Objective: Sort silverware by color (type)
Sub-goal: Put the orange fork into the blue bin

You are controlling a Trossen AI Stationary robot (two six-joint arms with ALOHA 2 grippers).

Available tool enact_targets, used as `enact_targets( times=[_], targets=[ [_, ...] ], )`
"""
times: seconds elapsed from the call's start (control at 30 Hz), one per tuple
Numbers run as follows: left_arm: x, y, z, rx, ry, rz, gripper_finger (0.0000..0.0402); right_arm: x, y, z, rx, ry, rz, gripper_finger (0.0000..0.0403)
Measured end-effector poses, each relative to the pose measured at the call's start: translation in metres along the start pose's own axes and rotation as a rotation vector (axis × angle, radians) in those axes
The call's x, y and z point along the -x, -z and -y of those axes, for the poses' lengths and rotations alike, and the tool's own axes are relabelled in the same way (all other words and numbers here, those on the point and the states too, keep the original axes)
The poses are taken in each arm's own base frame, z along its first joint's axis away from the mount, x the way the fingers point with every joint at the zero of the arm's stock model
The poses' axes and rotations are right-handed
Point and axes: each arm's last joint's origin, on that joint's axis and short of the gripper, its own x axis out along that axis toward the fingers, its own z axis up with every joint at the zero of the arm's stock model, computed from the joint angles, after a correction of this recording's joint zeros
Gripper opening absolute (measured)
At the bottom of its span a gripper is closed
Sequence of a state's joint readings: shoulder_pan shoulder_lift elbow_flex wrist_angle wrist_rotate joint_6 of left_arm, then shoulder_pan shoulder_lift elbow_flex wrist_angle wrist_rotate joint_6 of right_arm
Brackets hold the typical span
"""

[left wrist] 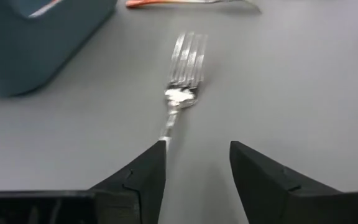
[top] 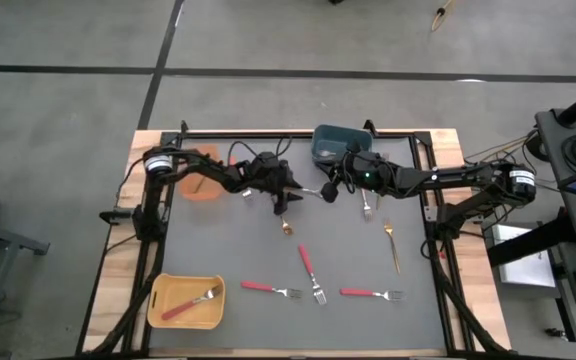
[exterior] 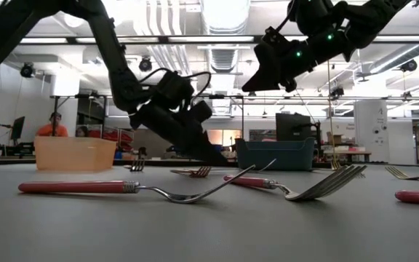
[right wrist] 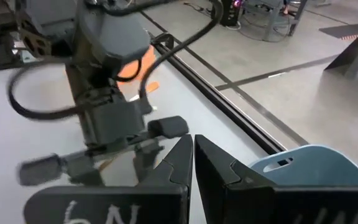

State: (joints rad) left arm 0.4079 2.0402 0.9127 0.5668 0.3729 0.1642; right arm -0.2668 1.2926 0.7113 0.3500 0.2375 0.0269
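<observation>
A thin pale metal fork (left wrist: 185, 68) lies flat on the grey table mat, straight ahead of my left gripper (left wrist: 194, 168). Seen from above, that fork (top: 312, 190) lies between the two arms. My left gripper (top: 290, 195) is low over the mat and open, and the fork's handle end (left wrist: 166, 134) runs up to the tip of one finger (left wrist: 151, 168). My right gripper (right wrist: 192, 162) is shut and holds nothing. It hangs well above the mat (top: 326, 192), facing the left gripper. An orange-handled fork (top: 366, 207) lies just beyond. My left gripper stands open at the handle end (left wrist: 166, 134) of the thin fork, slanting down from the table's left. One fingertip (left wrist: 157, 152) is right at the handle, but I cannot tell whether it touches. The fork lies flat on the mat.
The blue-grey bin (top: 336, 142) stands at the far edge and the orange bin (top: 200, 180) at the far left. The yellow bin (top: 158, 300), near left, holds a red-handled fork. Three red-handled forks (top: 310, 270) lie near the front, a gold one (top: 392, 245) to the right, and a small one (top: 287, 228) near the left gripper.
</observation>
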Motion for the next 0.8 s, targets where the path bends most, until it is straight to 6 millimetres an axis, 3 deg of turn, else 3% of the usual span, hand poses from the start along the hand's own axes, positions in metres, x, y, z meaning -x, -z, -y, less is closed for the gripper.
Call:
enact_targets(
  times=[0.8],
  targets=[
    [-0.0048,0.0036,0.002,0.001,-0.043,-0.034,0.0096,0.0001,0.0006,-0.0001,0.001,0.0,-0.003,0.0009]
  ],
)
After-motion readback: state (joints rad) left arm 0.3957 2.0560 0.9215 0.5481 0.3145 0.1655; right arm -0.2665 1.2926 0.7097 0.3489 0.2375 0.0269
